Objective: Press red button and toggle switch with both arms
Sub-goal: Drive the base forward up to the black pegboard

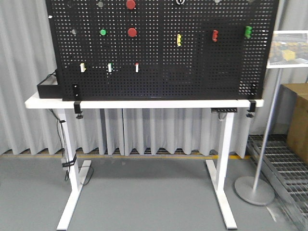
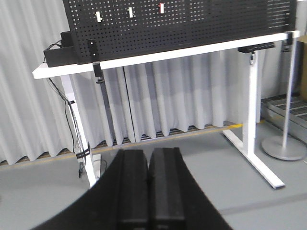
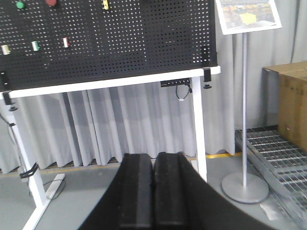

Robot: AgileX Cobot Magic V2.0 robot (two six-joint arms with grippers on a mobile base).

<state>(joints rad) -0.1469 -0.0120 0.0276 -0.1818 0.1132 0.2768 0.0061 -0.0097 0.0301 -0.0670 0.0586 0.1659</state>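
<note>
A black pegboard [image 1: 192, 72] stands on a white table [image 1: 144, 103]. Two near-identical round red buttons sit on it, one at the top edge [image 1: 130, 4] and one lower [image 1: 132, 32], right of a small green button [image 1: 102, 32]. I cannot tell which is wider. Three small toggle switches [image 1: 110, 68] sit in a row below them. The switches also show in the left wrist view [image 2: 130, 12] and the right wrist view [image 3: 36, 46]. My left gripper [image 2: 149, 153] and right gripper [image 3: 154, 155] are both shut and empty, well back from the board, below table height.
Yellow [image 1: 179, 40], red [image 1: 215, 35] and green [image 1: 248, 32] handles sit on the board's right half. A black box [image 1: 48, 87] lies at the table's left end. A sign stand [image 3: 244, 187], a cardboard box [image 3: 292, 105] and a floor grate [image 1: 284, 163] are at the right.
</note>
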